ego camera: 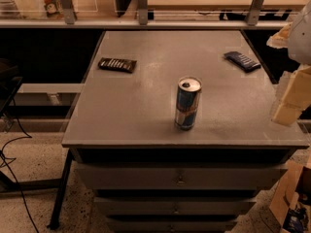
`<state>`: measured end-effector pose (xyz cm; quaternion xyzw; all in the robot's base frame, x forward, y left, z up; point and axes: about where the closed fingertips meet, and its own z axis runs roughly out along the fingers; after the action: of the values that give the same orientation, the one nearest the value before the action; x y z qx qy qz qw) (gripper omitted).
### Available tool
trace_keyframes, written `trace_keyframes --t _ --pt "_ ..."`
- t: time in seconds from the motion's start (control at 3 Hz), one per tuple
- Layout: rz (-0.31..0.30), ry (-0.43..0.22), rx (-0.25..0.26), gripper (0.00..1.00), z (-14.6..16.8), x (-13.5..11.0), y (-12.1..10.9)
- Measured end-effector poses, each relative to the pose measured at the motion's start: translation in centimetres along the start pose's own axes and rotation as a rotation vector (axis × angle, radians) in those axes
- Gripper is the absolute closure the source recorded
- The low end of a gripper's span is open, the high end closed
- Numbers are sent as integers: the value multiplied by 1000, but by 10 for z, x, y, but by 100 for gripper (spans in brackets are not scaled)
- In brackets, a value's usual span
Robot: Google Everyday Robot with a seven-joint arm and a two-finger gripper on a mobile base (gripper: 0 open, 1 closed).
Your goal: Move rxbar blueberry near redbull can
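The redbull can (187, 103) stands upright near the front middle of the grey table (126, 115), blue and silver with a silver top. The rxbar blueberry (242, 61) lies flat at the table's back right, a dark navy wrapper with pale lettering, well behind and to the right of the can. My gripper (287, 111) hangs at the frame's right edge, over the table's right side, in front of and to the right of the bar and touching nothing.
A dark brown bar with white lettering (117, 64) lies at the table's back left. A shelf with metal posts (142, 4) runs behind the table. A cardboard box (291, 203) sits on the floor at lower right. Cables (14, 159) lie at left.
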<state>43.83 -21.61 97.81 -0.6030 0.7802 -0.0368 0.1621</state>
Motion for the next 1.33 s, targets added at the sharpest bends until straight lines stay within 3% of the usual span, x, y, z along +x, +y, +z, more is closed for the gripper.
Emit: trace_keyframes --t 0.33,0.67,1.0,1.33 --pt "0 0 0 0 0 0 0" --pt "4 24 51 0 -10 3 -14" --pt "-11 0 158 0 -24 7 -61" --pt "-39 6 283 0 -35 16 -132"
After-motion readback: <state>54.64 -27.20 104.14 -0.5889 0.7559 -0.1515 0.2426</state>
